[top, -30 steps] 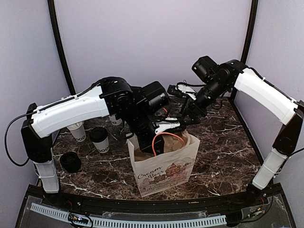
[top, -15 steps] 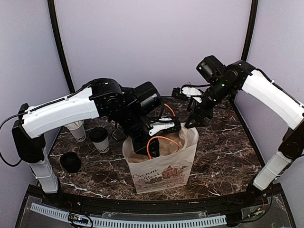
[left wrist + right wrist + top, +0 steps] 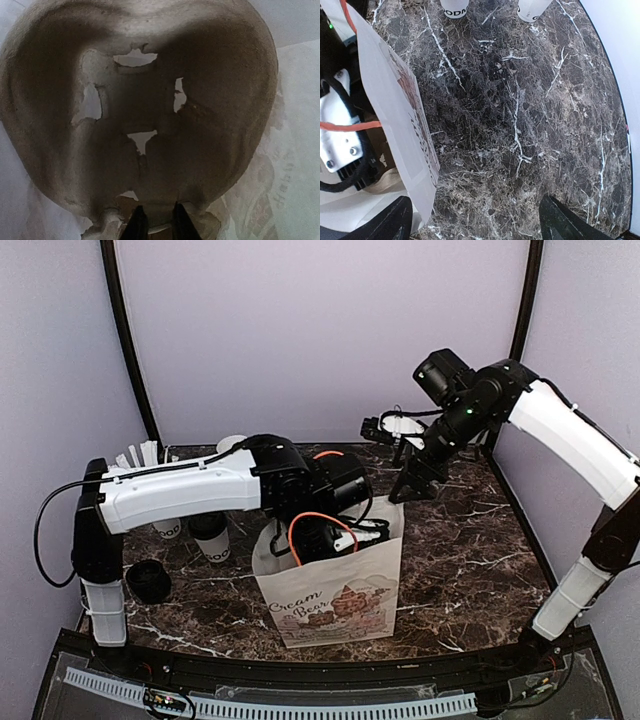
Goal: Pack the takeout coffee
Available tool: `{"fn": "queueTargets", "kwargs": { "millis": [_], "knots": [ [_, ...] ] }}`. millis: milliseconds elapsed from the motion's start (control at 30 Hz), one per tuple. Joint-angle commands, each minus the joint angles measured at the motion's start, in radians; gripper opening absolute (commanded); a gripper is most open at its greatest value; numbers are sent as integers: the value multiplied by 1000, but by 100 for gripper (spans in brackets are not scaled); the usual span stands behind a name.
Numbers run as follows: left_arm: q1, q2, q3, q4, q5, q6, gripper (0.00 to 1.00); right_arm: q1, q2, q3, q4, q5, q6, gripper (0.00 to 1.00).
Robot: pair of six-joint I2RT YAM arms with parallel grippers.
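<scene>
Left gripper [image 3: 159, 223], fingers nearly together, hold unclear, now sits deeper in the paper bag [image 3: 335, 605] at lower centre; right gripper [image 3: 476, 216], wide and empty, has barely moved.

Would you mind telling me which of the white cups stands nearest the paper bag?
The takeout coffee, with the black lid, just left of the paper bag; the other white cup stands farther left.

Lidded cup [image 3: 207, 538] left of bag [image 3: 335, 605] (near)
</scene>
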Motion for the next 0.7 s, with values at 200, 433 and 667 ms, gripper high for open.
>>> {"fn": "queueTargets", "kwargs": {
  "millis": [200,433,667],
  "knots": [
    [-4,58,-12,-60,11,10,9,3,1,91,-32,-56,-11,89],
    [-4,116,-27,-59,3,5,9,2,-25,88,-24,-38,-12,89],
    [-4,209,-44,-58,16,-21,10,-28,-65,93,-7,-29,-8,90]
  ]
}}
